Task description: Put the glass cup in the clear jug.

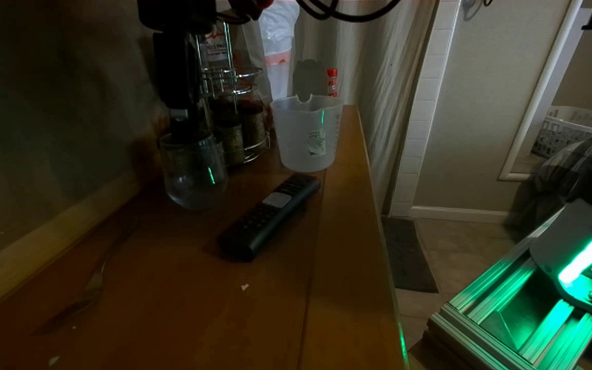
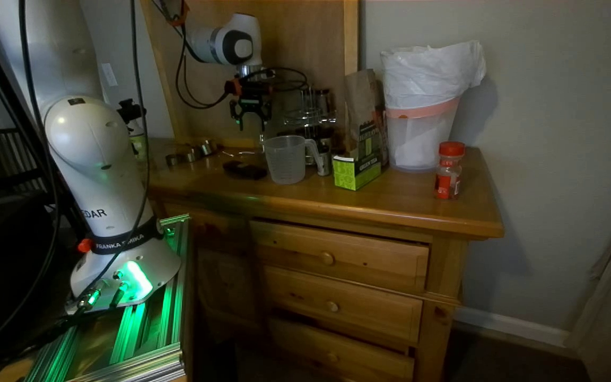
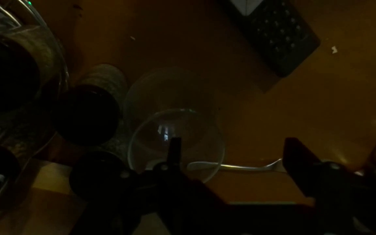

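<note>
The cup (image 1: 193,177) stands upright on the bench (image 1: 255,318), just beside a jar (image 3: 85,116) and outside the jug (image 1: 306,133), so the step in hand looks to be lining up the grasp. The gripper (image 3: 233,145) is over the cup with its fingers spread, holding nothing; in the wrist view one finger overlaps the cup, the other lies beyond its rim. Next, I judge, calls for lowering astride the cup's wall, then a gentle close.
</note>
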You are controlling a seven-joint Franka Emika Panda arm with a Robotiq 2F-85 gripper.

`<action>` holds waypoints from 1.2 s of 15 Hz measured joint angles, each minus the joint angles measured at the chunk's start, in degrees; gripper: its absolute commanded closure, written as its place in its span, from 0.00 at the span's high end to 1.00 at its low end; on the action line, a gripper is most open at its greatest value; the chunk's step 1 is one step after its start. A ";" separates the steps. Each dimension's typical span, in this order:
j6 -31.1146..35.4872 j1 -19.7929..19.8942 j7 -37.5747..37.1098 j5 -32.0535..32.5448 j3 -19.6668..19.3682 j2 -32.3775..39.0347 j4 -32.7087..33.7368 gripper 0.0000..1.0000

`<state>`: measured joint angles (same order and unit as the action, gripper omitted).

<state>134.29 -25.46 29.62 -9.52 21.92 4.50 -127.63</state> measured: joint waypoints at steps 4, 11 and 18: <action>0.43 0.00 -0.27 0.69 0.35 0.82 0.23 0.68; 1.34 0.00 -2.10 4.38 0.48 2.89 0.46 0.19; 1.34 0.00 -2.39 5.12 0.83 4.17 1.06 0.01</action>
<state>135.63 -25.46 27.23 -4.40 22.75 8.68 -126.56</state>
